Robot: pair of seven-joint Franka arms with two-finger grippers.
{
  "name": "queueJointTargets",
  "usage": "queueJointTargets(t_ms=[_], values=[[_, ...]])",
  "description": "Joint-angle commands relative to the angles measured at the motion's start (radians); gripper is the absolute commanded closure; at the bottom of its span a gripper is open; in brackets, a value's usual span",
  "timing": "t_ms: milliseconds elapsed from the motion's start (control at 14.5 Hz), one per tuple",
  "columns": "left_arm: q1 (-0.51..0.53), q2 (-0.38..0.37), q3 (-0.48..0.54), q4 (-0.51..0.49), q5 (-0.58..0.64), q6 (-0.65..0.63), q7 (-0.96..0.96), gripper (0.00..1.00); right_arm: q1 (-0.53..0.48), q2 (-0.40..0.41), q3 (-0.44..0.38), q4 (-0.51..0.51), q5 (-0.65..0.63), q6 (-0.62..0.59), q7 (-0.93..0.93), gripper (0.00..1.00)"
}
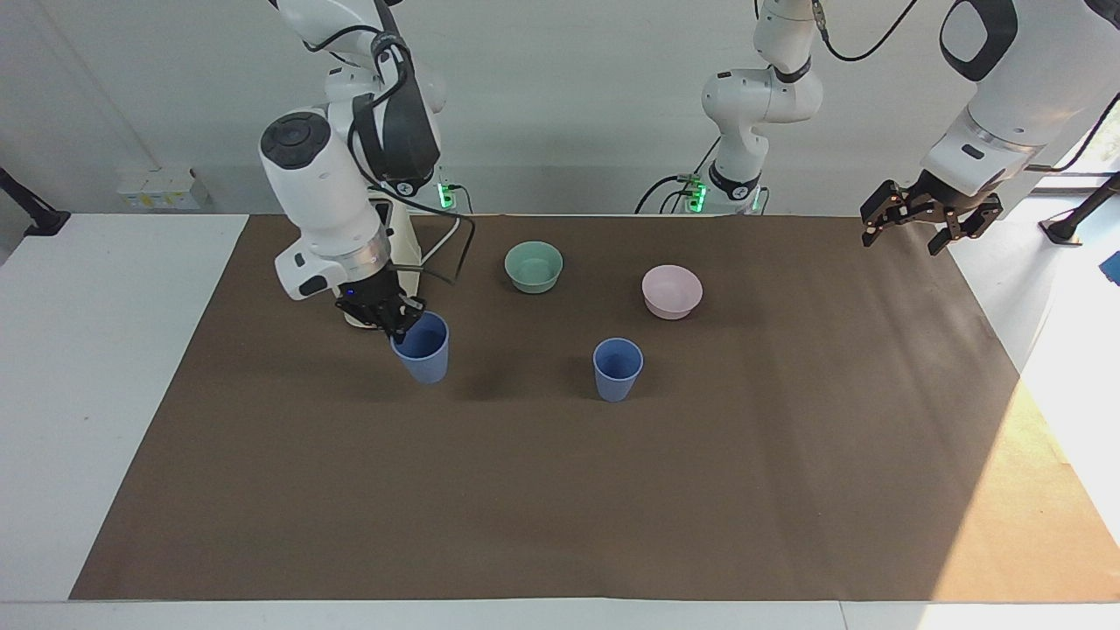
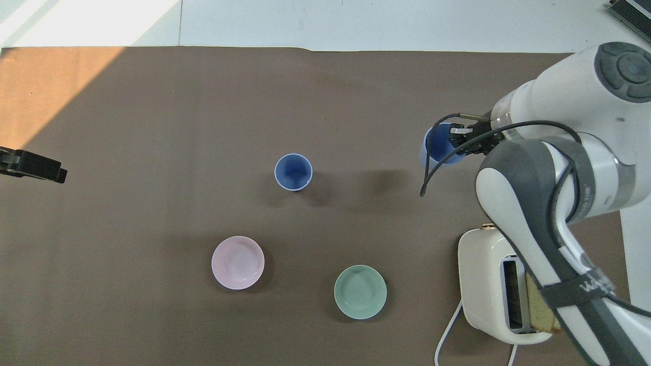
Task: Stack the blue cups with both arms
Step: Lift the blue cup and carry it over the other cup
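One blue cup (image 1: 618, 369) (image 2: 293, 172) stands upright near the middle of the brown mat. My right gripper (image 1: 398, 325) (image 2: 460, 134) is shut on the rim of the other blue cup (image 1: 423, 350) (image 2: 440, 147). It holds this cup upright well above the mat, toward the right arm's end, and the cup's shadow falls apart from it. My left gripper (image 1: 903, 236) (image 2: 31, 166) hangs open and empty over the mat's edge at the left arm's end, where the arm waits.
A mint-green bowl (image 1: 534, 265) (image 2: 360, 292) and a pale pink bowl (image 1: 671, 290) (image 2: 238, 262) sit nearer to the robots than the standing cup. A cream toaster (image 2: 483, 284) with a bread slice stands under the right arm, largely covered by it.
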Motion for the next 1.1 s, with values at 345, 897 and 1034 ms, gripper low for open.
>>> queueJointTargets(t_ms=[345, 897, 1034], values=[[0.013, 0.004, -0.007, 0.014, 0.013, 0.001, 0.007, 0.00, 0.166, 0.150, 0.002, 0.275, 0.034, -0.018, 0.173, 1.00], [0.011, 0.004, -0.007, 0.014, 0.013, 0.001, 0.007, 0.00, 0.285, 0.242, 0.001, 0.303, 0.034, 0.088, 0.229, 1.00], [0.011, 0.004, -0.009, 0.014, 0.013, 0.001, 0.007, 0.00, 0.290, 0.248, 0.002, 0.297, 0.033, 0.098, 0.229, 1.00]])
